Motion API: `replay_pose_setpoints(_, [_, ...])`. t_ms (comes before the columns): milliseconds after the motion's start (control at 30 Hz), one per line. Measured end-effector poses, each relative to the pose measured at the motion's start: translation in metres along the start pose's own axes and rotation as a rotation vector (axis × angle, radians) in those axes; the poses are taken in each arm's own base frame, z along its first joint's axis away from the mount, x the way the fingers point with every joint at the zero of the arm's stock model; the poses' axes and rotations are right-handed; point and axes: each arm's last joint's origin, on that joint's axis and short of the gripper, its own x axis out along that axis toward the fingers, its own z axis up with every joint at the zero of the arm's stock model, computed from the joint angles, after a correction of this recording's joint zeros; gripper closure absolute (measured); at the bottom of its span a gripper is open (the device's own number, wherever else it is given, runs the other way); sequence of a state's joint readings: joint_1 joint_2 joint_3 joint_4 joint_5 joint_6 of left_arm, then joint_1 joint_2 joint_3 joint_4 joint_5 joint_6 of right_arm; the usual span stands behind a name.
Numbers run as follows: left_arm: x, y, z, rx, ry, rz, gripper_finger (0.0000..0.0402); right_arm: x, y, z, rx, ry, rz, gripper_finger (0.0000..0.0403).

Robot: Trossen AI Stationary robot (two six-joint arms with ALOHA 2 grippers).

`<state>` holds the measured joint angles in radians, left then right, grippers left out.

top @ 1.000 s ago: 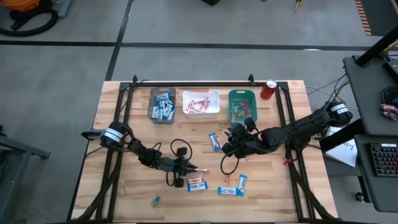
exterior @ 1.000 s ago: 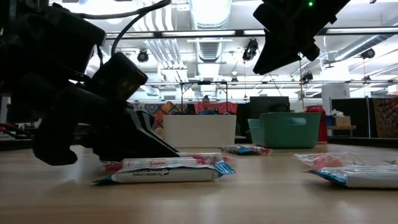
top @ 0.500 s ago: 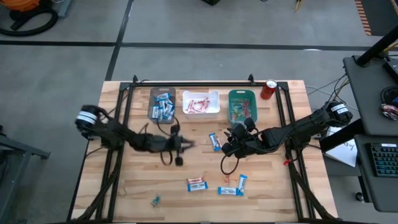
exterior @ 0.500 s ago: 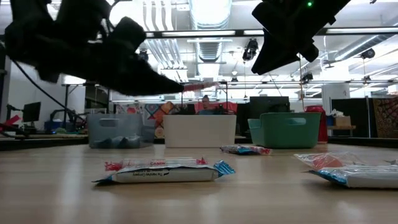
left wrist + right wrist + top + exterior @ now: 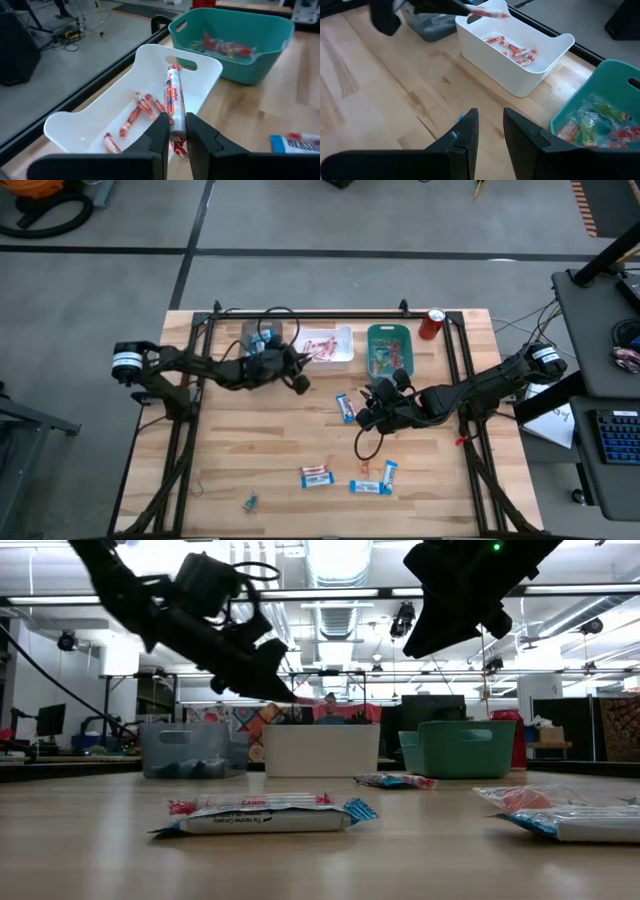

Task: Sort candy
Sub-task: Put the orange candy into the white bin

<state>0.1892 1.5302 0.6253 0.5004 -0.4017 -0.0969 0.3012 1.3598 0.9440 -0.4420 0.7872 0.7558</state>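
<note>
Wooden slat table (image 5: 240, 460) w/ black frame on a grey floor; low view looks into an open workshop w/ ceiling lights. Along the far edge I see 3 bins in a row: grey bin (image 5: 260, 349) w/ blue-and-white bars, white bin (image 5: 323, 346) w/ several red-and-white bars lying loose on its floor, teal bin (image 5: 389, 349) w/ mixed colourful wrapped sweets. Red can (image 5: 432, 324) stands just beside the teal bin. My left arm reaches from the table's left side across toward the far edge, raised off the wood; left gripper (image 5: 175, 131) sits at the near rim of the white bin, fingers clenched on one red-and-white bar (image 5: 175, 104). From the wrist cam that bar's long axis runs straight out from the fingertips, pointing over the white bin's inside toward its handle cutout; only its near end is pinched. My right arm comes in from the right edge, bent high over mid-table; right gripper (image 5: 487, 125) hangs above bare wood in front of the white and teal bins, fingers partly apart, nothing between them. Loose candy on the wood: blue-and-white bar (image 5: 345, 408) near the right gripper, another red-and-white bar (image 5: 316, 476) toward the near edge, 3 more blue-and-white bars (image 5: 379, 480) next to it, tiny orange-red piece (image 5: 362, 470) between them.
</note>
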Motion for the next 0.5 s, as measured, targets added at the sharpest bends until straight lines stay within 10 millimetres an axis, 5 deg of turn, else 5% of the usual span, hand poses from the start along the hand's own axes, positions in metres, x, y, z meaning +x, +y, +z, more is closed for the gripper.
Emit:
replay_pose_setpoints(200, [0.015, 0.005, 0.016, 0.086, 0.060, 0.037, 0.0377, 0.000, 0.000, 0.000, 0.003, -0.002, 0.002, 0.0321])
replay_pose_setpoints(500, [0.027, 0.011, 0.010, 0.104, 0.112, 0.068, 0.0357, 0.000, 0.000, 0.000, 0.007, -0.001, 0.003, 0.0321])
